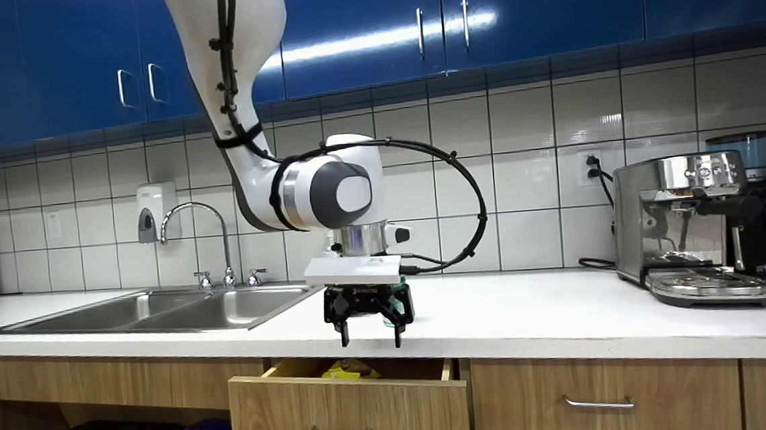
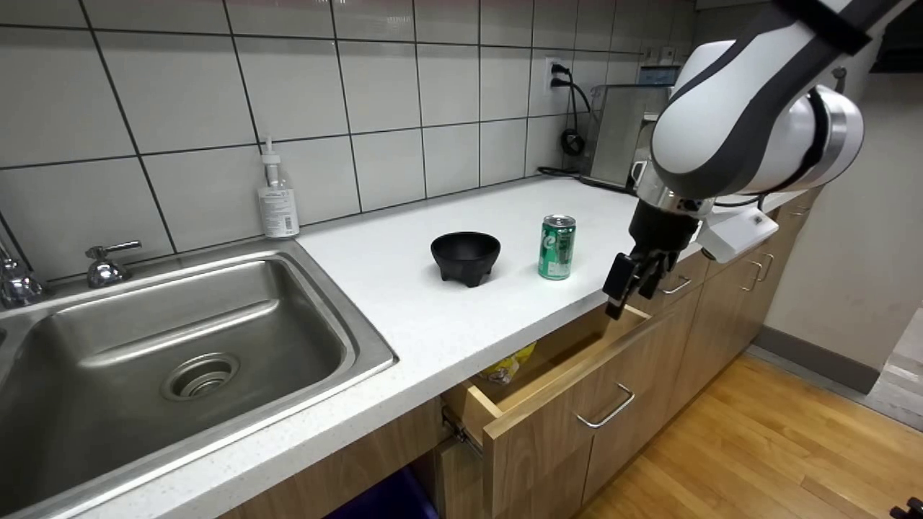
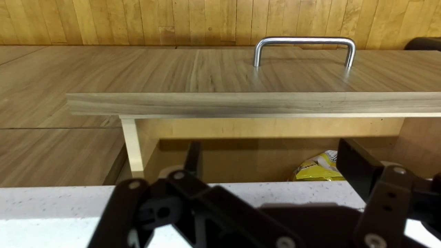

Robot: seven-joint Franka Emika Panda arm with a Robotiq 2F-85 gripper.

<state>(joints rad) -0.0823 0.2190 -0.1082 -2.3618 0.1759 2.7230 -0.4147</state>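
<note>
Black, the tool [image 1: 371,341] hangs, jaws spread wide, above a pulled-out drawer [image 1: 349,409] with a yellow packet [image 3: 317,169] inside

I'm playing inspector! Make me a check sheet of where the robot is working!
Surface: white speckled countertop, rectangular steel sink set in.
Main things: wood-grain drawer, open; shiny yellow packet inside.
Clutter: black round footed bowl, green metal can, both upright on the countertop.
Black two-fingered tool: open near the drawer, nothing seen in its grip.
Cables: black cable loops beside the white robot arm.
Surroundings: boxy silver coffee machine, glossy blue cabinets.
</note>
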